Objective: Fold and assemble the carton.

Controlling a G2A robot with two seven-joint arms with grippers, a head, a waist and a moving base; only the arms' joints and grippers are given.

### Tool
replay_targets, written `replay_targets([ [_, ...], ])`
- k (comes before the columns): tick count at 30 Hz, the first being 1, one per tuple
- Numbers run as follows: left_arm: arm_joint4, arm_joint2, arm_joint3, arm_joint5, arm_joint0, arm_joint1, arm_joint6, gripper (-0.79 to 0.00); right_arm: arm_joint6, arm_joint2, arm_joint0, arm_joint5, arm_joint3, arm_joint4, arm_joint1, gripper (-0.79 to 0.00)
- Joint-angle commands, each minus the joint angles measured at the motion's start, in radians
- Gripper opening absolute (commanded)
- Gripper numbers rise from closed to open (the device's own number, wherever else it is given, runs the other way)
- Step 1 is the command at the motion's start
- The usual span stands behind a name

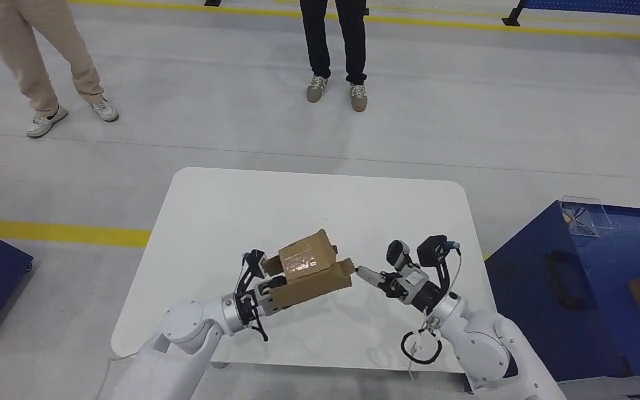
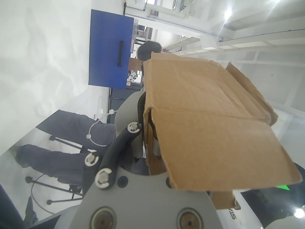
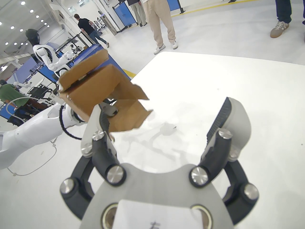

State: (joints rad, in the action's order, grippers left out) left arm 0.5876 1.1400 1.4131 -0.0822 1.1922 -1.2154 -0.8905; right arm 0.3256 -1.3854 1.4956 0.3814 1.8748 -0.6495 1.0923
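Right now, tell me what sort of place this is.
Likely a robotics workshop hall: another white humanoid robot with a black head, yellow painted floor lines, and boxy blue cabinets.

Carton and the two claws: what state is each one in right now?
carton, half folded, flaps loose, held up off the table.
left gripper, shut on the carton.
right gripper, open, holding nothing, next to the carton.

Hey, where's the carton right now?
In the top view the carton is in the left gripper above the table's near middle, with the open right gripper close beside it on the robot's right.
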Motion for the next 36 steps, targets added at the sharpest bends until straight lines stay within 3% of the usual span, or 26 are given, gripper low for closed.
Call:
replay_targets([
  [1, 0.002, 0.006, -0.003, -0.006, 0.001, -0.001, 0.031, -0.785, 0.005, 0.003, 0.010, 0.004, 0.004, -0.007, 0.000, 0.000],
  [4, 0.011, 0.000, -0.004, -0.002, -0.002, -0.002, 0.021, -0.785, -0.012, 0.033, -0.005, -0.018, -0.007, -0.075, 0.003, 0.000],
  [20, -0.008, -0.006, 0.002, -0.003, 0.009, -0.001, 0.017, -0.785, -0.022, 0.202, -0.139, -0.134, -0.080, -0.120, 0.038, 0.000],
  [31, 0.013, 0.006, 0.021, 0.010, 0.028, 0.000, 0.033, -0.785, -0.061, 0.174, -0.132, -0.174, -0.055, -0.160, 0.040, 0.000],
  [36, 0.005, 0.004, 0.031, 0.011, 0.033, 0.001, 0.034, -0.785, -0.111, 0.176, -0.187, -0.235, -0.099, -0.215, 0.049, 0.000],
])
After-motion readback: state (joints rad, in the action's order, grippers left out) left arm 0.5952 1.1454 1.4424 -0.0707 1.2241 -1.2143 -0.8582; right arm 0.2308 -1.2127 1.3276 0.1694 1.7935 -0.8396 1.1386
